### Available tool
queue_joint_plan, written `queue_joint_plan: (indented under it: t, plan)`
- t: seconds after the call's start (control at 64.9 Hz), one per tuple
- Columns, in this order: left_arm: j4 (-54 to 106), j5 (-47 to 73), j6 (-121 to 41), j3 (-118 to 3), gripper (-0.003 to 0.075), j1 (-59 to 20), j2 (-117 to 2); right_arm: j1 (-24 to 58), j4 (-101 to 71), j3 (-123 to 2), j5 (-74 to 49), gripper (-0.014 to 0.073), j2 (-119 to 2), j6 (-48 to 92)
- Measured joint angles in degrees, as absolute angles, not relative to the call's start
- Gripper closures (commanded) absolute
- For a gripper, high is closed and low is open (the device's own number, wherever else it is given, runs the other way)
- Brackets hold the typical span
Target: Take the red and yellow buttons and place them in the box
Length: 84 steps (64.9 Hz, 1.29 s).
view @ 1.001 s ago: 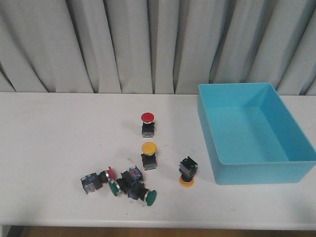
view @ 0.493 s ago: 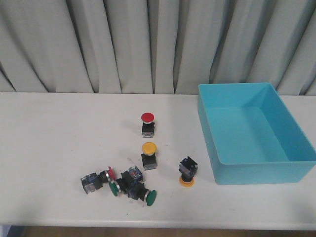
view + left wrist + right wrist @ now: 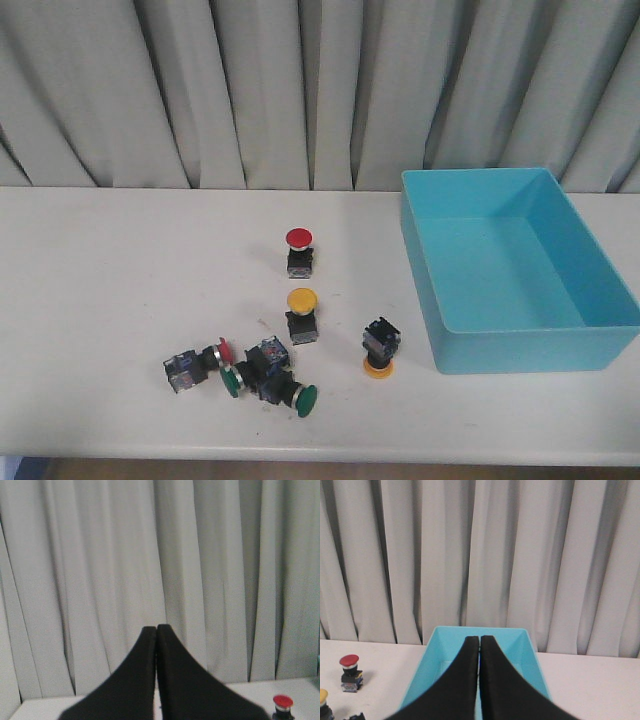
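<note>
On the white table an upright red button (image 3: pixel 298 239) stands near the middle, and an upright yellow button (image 3: pixel 301 301) sits in front of it. A second yellow button (image 3: pixel 378 368) rests cap-down nearer the box. Another red button (image 3: pixel 223 351) lies on its side at the front left. The turquoise box (image 3: pixel 435 300) fills the right side and holds nothing. Neither gripper shows in the front view. My left gripper (image 3: pixel 156 628) is shut and empty, the red button (image 3: pixel 282 701) far off. My right gripper (image 3: pixel 479 639) is shut and empty, facing the box (image 3: pixel 432 655); the red button (image 3: pixel 349 660) and a yellow button's cap (image 3: pixel 322 695) show at the side.
Two green-capped switches (image 3: pixel 305 399) (image 3: pixel 231 381) lie in a cluster with the sideways red button at the front left. Grey curtains (image 3: pixel 200 90) hang behind the table. The table's front edge (image 3: pixel 300 458) is close to the cluster.
</note>
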<state>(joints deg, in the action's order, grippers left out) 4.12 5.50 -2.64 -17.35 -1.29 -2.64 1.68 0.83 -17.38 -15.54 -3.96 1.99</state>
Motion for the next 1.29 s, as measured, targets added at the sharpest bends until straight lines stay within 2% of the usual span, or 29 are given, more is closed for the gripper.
queue_joint_plan:
  t: [0.154,0.262,0.508,0.77,0.832,0.909,1.125,1.202,1.294]
  plan:
    - [4.12,18.29,-2.64,-30.29,0.0727,-1.29,-12.96,1.68,0.83,-28.79,-21.47,0.0596,-13.79,2.39]
    - [4.12,25.35,-2.64,-34.6,0.0727,-1.29,-19.8,1.68,0.83,-32.44,-23.62,0.0596,-20.34,2.39]
    - [4.12,36.89,-2.64,-34.83,0.0727,-1.29,-29.63,1.68,0.83,-32.64,-33.84,0.0596,-30.33,2.41]
    - [4.12,38.42,-2.64,-34.83,0.0704,-1.29,-32.79,1.68,0.83,-32.64,-37.61,0.0585,-34.84,2.41]
    - [4.12,38.42,-2.64,-34.83,0.0667,-1.29,-32.79,1.68,0.83,-32.64,-37.65,0.0554,-35.37,2.41]
    - [4.12,38.36,-2.64,-34.83,0.0582,-1.29,-32.79,1.68,0.83,-32.64,-37.65,0.0491,-35.76,2.47]
    - [4.12,37.12,-2.64,-34.83,0.026,-1.29,-32.79,1.68,0.83,-32.64,-37.65,0.0197,-35.9,2.63]
    - [4.12,36.92,-2.64,-34.83,0.0194,-1.29,-32.79,1.68,0.83,-32.64,-37.73,0.0109,-35.9,2.63]
    - [4.12,36.92,-3.51,-34.83,0.0168,-1.29,-32.79,1.68,0.83,-32.64,-38.06,0.0064,-35.9,2.67]
